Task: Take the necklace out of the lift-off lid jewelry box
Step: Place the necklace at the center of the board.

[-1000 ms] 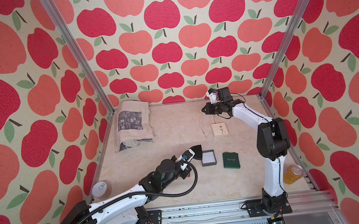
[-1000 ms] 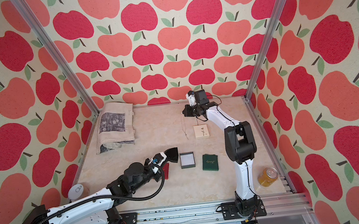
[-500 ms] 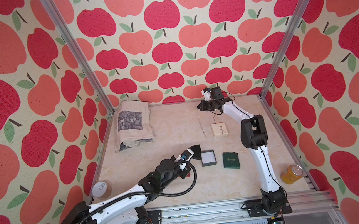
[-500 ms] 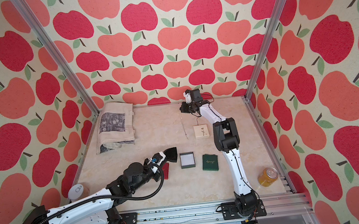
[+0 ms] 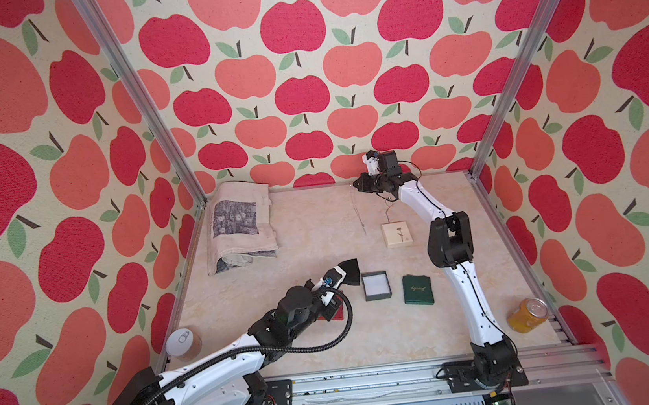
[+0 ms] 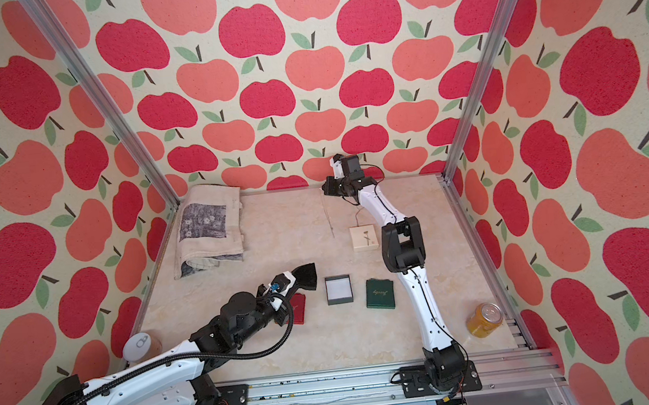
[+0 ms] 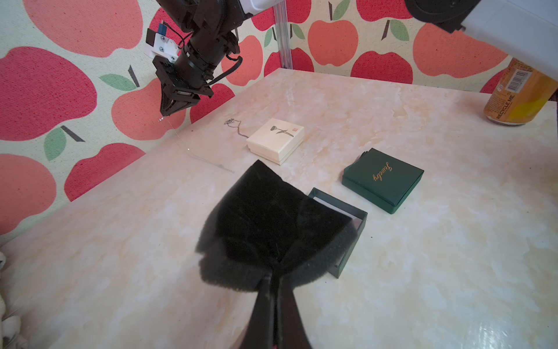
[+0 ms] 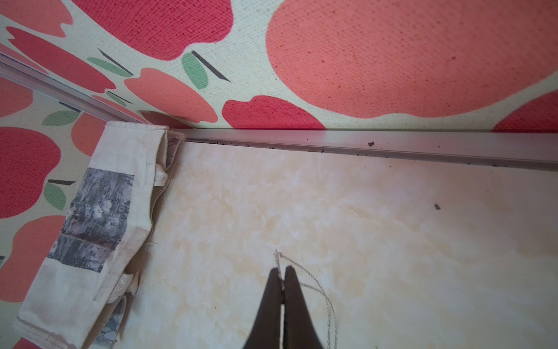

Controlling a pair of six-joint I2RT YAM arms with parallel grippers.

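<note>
Swung rearward, the right tool is clamped near one end of the necklace, a light, limp, slippery chain trailed onto the surface, while a black insert is gripped by the left tool.

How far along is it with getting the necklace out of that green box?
Nearly finished. Done: the green lid lies beside the open box, whose inside looks bare. In hand: the right hand pinches the necklace in the air, its tail seemingly touching the table, while the left hand grips the black insert pad. Left: probably just laying the necklace down and letting go.
</note>
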